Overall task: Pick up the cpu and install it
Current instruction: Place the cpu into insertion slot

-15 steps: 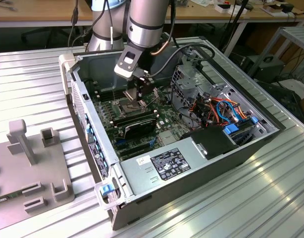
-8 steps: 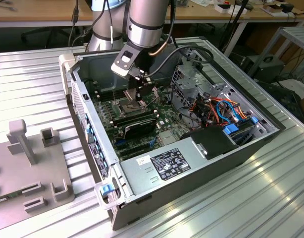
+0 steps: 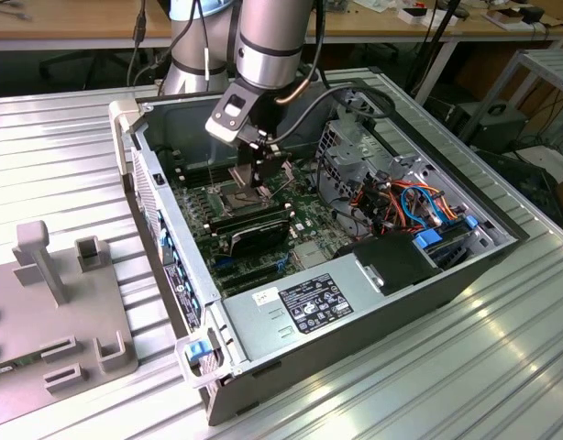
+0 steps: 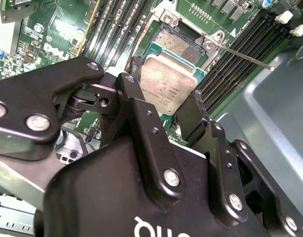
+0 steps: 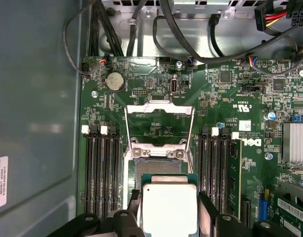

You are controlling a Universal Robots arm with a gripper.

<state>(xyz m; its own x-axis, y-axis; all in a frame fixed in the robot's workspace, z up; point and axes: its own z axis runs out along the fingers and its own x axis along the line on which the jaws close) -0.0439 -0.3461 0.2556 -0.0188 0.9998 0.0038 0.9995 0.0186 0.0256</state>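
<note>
The cpu (image 4: 169, 86), a small square chip with a dull grey top, sits between the two black fingers (image 4: 134, 98) of my gripper (image 4: 161, 103), which is shut on its opposite edges. It hangs over the near part of the open socket (image 4: 175, 42), whose bare contact field shows beyond it. In the first wrist view the cpu (image 5: 170, 207) covers the near half of the socket (image 5: 159, 167), and the hinged metal frame (image 5: 159, 123) is flipped open past it. Whether the chip touches the socket I cannot tell. In the exterior view the gripper (image 3: 252, 179) reaches down into the computer case (image 3: 355, 302).
Black memory slots (image 5: 99, 173) flank the socket on both sides, with a stick (image 5: 234, 173) in one. Black cables (image 5: 191, 44) cross the board's far edge. The case wall (image 3: 171, 238), power supply (image 3: 309, 307) and drive cage with coloured wires (image 3: 401, 202) ring the board. A grey fixture (image 3: 52, 302) stands outside.
</note>
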